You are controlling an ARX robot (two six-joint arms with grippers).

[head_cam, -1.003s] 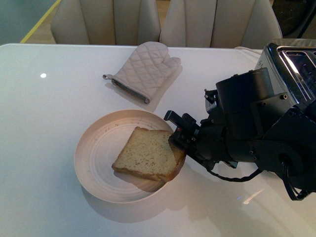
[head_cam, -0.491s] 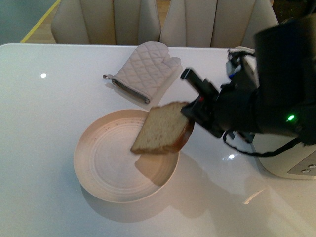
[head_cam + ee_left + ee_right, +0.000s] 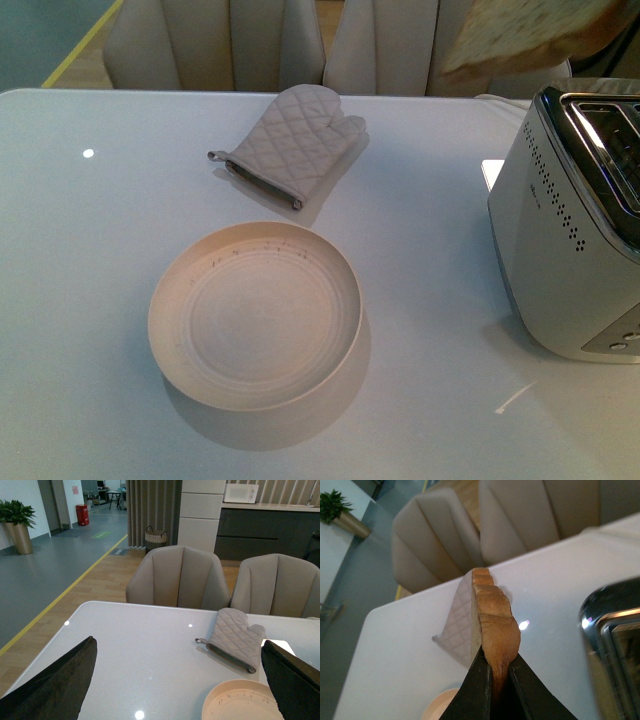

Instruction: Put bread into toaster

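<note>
Observe a glossy white table [image 3: 90,260]. You see a cream plate [image 3: 160,300] with concentric rings, a quilted beige mitt [image 3: 295,145], a silver-white toaster [image 3: 545,240] with dotted holes, and tan speckled bread [image 3: 520,35].

In the front view the far left strip of the white table [image 3: 90,290] lies bare, open from the lower left of the frame. The round plate [image 3: 156,325] sits at centre and the quilted oven mitt [image 3: 295,140] above it, a bare band between them. A wide open strip separates the plate from the toaster [image 3: 555,230] at the right edge, whose chrome slots [image 3: 615,135] face up uncovered. The bread [image 3: 525,30] hangs blurred in the upper right corner. Two chair backs [image 3: 215,45] close the top.
</note>
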